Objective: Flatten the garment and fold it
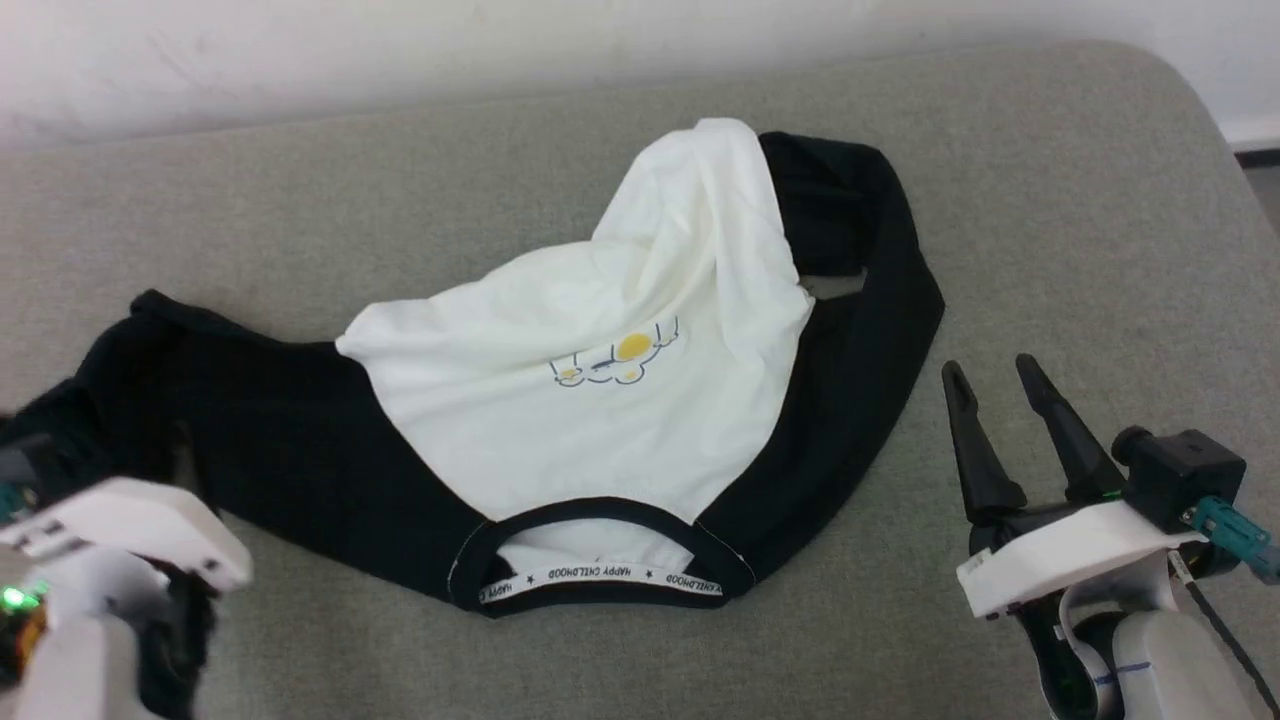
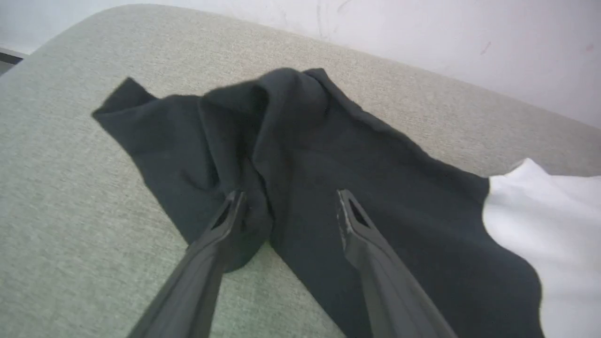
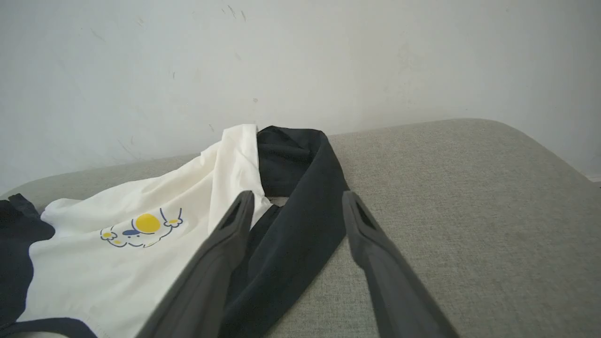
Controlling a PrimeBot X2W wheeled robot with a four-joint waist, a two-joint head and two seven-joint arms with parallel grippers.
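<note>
We've got the garment (image 1: 600, 400) lying crumpled on the grey cushion (image 1: 1050, 200), neckline nearest us, print facing up, nowhere near flat. The left gripper (image 2: 291, 195) hangs spread wide over the black left sleeve (image 2: 263, 141), fingers straddling a bunched ridge of cloth, nothing pinched. The right gripper (image 1: 990, 368) is just as wide and empty, poised over bare cushion just beside the right sleeve (image 1: 850, 380).

Here's the worry: that left sleeve is doubled on itself, so if we close here we'd likely catch several layers, and a pull would drag the whole shirt rather than spread it. Over on the right, the white body (image 1: 690, 230) is flopped across the curled sleeve at the far end; tug the sleeve alone and we'd expect that flap to twist tighter.

Around us, the wall (image 3: 281, 56) sits close behind the cushion's far edge, and the rounded corner on the right could let loose cloth slide off. That white flap is what blocks a clean spread
</note>
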